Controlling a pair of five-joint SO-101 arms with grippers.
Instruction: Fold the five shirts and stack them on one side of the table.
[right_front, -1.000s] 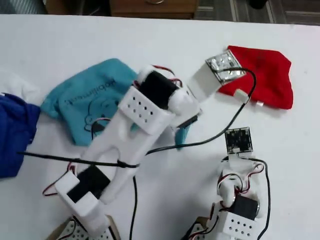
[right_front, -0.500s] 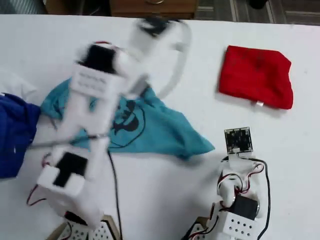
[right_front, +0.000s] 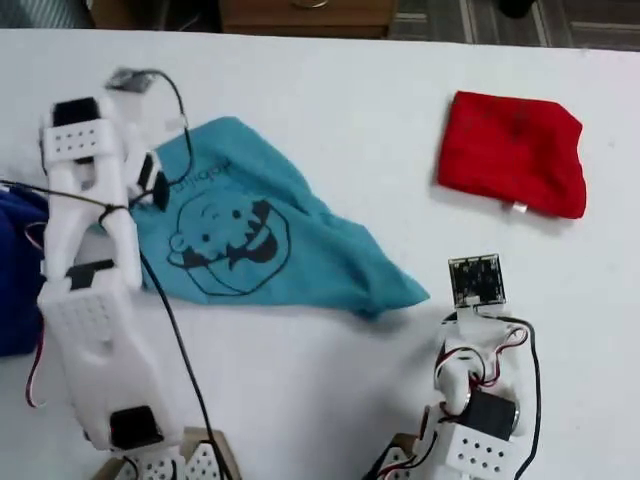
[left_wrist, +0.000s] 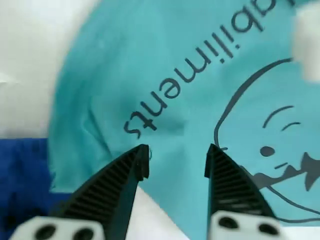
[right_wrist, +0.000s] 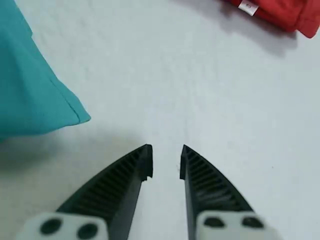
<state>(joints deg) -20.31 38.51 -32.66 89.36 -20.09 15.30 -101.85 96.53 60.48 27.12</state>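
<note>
A teal shirt (right_front: 250, 245) with a cartoon face print lies spread in the middle of the table, one corner trailing toward the right arm. My left gripper (left_wrist: 177, 156) hangs open just above the shirt's left part, by the printed lettering, with nothing between its fingers; in the high view it is at the shirt's left edge (right_front: 157, 190). A folded red shirt (right_front: 515, 150) rests at the far right. A blue shirt (right_front: 15, 270) lies at the left edge. My right gripper (right_wrist: 165, 159) is open a little over bare table, near the teal corner (right_wrist: 35, 95).
The left arm (right_front: 90, 290) stretches along the left side, partly over the blue shirt (left_wrist: 20, 175). The right arm (right_front: 480, 380) is folded back at the near edge. White table (right_front: 330, 90) lies bare between the teal and red shirts (right_wrist: 280, 10).
The left arm swung from beside the red shirt across to the far left. The teal shirt now reaches farther to the right. The right arm stayed still.
</note>
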